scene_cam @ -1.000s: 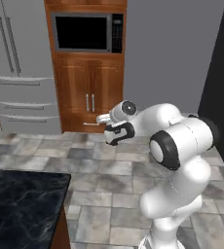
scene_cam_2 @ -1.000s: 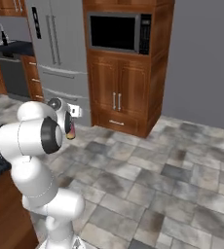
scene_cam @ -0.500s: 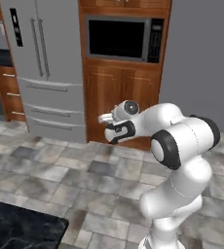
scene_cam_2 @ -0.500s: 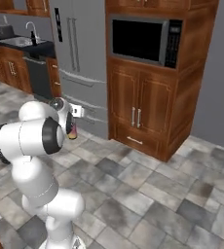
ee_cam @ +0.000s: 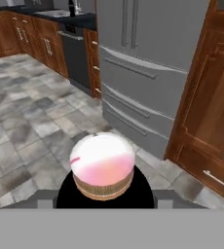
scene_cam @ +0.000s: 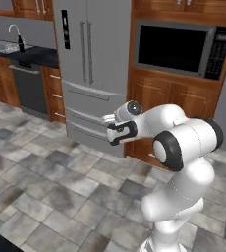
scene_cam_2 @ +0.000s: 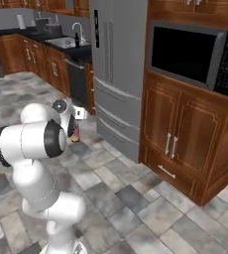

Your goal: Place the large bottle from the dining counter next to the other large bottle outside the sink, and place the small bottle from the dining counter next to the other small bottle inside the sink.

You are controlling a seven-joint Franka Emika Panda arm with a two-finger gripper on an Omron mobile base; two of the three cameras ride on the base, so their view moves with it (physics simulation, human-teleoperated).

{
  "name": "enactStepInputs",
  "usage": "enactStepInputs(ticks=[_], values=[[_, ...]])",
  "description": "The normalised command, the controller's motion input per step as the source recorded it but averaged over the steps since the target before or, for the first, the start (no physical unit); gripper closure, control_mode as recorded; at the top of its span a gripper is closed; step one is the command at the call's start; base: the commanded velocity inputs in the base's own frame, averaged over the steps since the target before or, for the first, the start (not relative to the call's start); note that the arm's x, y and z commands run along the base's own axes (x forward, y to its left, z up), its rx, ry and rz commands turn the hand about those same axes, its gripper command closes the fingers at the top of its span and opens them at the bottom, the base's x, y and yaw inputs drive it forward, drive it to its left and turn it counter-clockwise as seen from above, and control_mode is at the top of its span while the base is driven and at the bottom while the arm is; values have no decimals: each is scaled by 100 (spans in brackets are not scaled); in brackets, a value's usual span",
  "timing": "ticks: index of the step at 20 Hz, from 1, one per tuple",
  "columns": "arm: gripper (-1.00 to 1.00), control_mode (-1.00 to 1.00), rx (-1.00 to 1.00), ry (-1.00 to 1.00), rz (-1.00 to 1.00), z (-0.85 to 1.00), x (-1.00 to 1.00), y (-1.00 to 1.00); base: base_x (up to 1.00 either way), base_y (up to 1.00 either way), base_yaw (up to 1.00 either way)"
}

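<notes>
My gripper [scene_cam: 114, 134] is held out in front of my chest, shut on a bottle [ee_cam: 102, 164] with a pinkish-white cap and a dark body. In the right base view the bottle [scene_cam_2: 75, 133] shows reddish below the hand [scene_cam_2: 74, 121]. I cannot tell whether it is the large one or the small one. The sink [scene_cam: 2, 47] with its faucet [scene_cam: 17, 35] sits in a dark counter far off to the left. From the right base camera the sink [scene_cam_2: 65, 42] lies beyond the dishwasher. A dark bottle stands beside the faucet at the sink.
A steel fridge [scene_cam: 93, 64] stands straight ahead, with a wooden cabinet and microwave [scene_cam: 181, 49] to its right. A dark dishwasher [scene_cam_2: 77, 82] and wooden lower cabinets [scene_cam_2: 36, 67] line the left wall. Tiled floor [scene_cam: 41, 187] lies open between me and them.
The base has driven and turned: the dark dining counter has left the view, and the dishwasher and sink counter have come into the left base view. The arm holds the same pose with the bottle.
</notes>
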Motion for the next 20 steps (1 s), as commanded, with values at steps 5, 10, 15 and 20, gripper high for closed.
enactStepInputs(ticks=[5, 10, 15, 20], values=[[100, 100, 0, 0, 0, 0, 0, 0, 100, 2, 30], [100, 100, 0, 0, 0, 0, 0, 0, 100, 4, 13], [100, 100, 0, 0, 0, 0, 0, 0, 100, 27, 5], [100, 100, 0, 0, 0, 0, 0, 0, 96, 46, 1]])
